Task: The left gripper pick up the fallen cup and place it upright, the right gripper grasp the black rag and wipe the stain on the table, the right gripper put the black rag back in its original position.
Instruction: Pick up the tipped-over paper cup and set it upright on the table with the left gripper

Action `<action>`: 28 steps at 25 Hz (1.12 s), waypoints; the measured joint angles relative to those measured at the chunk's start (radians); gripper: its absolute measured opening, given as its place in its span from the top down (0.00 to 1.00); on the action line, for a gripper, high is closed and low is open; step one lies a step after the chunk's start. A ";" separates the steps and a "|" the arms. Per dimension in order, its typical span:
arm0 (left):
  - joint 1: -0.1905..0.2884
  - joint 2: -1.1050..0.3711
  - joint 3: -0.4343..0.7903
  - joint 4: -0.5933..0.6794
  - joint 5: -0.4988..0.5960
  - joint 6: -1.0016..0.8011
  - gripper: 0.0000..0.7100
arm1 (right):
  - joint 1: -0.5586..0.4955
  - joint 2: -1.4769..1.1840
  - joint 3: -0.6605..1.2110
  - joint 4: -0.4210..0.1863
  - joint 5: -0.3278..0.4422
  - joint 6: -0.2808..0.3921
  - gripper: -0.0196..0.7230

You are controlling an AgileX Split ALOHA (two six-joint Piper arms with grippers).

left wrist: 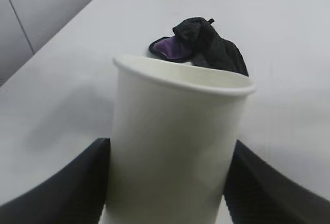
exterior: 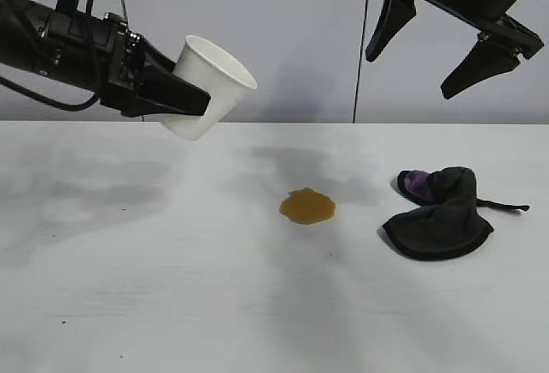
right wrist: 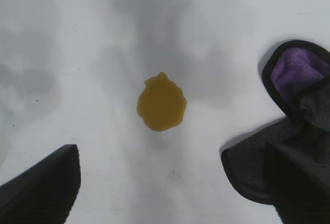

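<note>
My left gripper (exterior: 190,99) is shut on the white paper cup (exterior: 208,87) and holds it tilted in the air above the table's far left; the cup (left wrist: 175,147) fills the left wrist view between the two fingers (left wrist: 67,193). My right gripper (exterior: 422,54) hangs open and empty high at the upper right, above the black rag (exterior: 440,213). The rag lies on the table (exterior: 129,261) at the right, with its purple patch (exterior: 418,180) showing. The brown stain (exterior: 307,206) lies in the middle, left of the rag; it also shows in the right wrist view (right wrist: 161,103).
A thin black string (exterior: 504,207) trails from the rag toward the right edge. The grey wall stands behind the table's far edge. The rag also shows in the left wrist view (left wrist: 206,46) and the right wrist view (right wrist: 294,116).
</note>
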 joint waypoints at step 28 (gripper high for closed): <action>0.001 0.308 -0.034 -0.106 0.200 0.358 0.38 | 0.000 0.000 0.000 -0.019 -0.001 0.000 0.08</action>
